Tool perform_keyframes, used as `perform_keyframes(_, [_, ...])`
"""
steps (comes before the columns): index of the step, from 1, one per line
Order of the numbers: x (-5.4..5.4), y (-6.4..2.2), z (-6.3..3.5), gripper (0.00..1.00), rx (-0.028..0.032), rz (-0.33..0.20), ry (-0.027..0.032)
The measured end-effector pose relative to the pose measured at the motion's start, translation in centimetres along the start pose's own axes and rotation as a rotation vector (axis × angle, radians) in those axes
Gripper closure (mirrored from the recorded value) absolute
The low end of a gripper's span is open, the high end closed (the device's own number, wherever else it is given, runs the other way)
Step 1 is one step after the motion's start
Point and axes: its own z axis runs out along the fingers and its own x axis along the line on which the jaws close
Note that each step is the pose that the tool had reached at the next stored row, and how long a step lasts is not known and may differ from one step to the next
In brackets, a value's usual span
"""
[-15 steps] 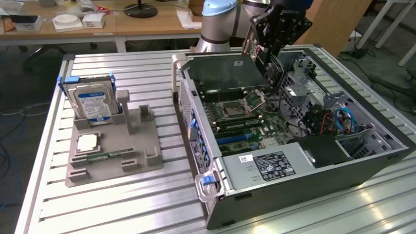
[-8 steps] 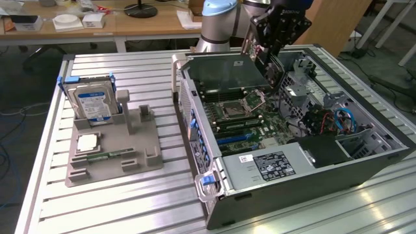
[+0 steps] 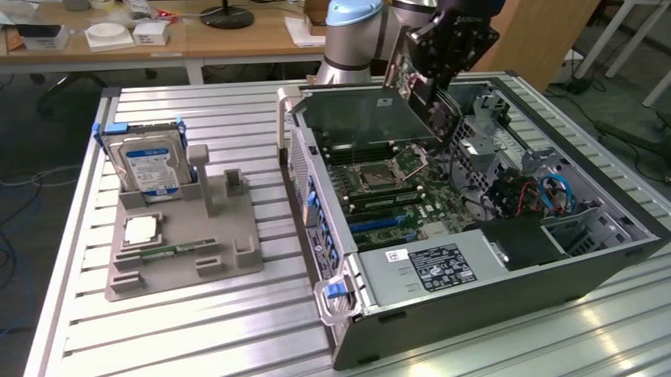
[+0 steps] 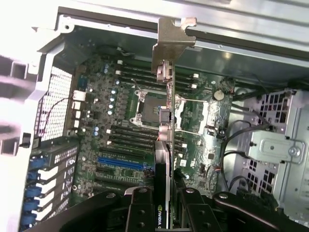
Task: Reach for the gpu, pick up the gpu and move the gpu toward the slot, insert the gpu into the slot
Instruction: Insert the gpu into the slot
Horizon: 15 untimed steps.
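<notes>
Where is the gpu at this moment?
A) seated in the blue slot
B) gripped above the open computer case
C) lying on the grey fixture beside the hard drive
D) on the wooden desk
B: the gpu sits clamped edge-on in the gripper, hanging over the computer case and its motherboard.

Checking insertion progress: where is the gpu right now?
Toward the exterior view's upper right, the gpu hangs in the gripper's jaws over the motherboard of the open computer case, not yet seated.

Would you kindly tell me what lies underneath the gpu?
Under the gpu, held by the gripper, lies the motherboard with its CPU socket; the card's edge hides a thin strip of the board.
</notes>
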Motion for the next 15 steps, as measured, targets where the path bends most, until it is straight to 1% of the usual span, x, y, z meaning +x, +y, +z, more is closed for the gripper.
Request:
perform_keyframes(11, [0.03,0.0,0.03,0.74,0.0011,-0.167,0.0088])
perform_keyframes(15, [0.03,0.0,0.04,0.74,0.0016,-0.235,0.0125])
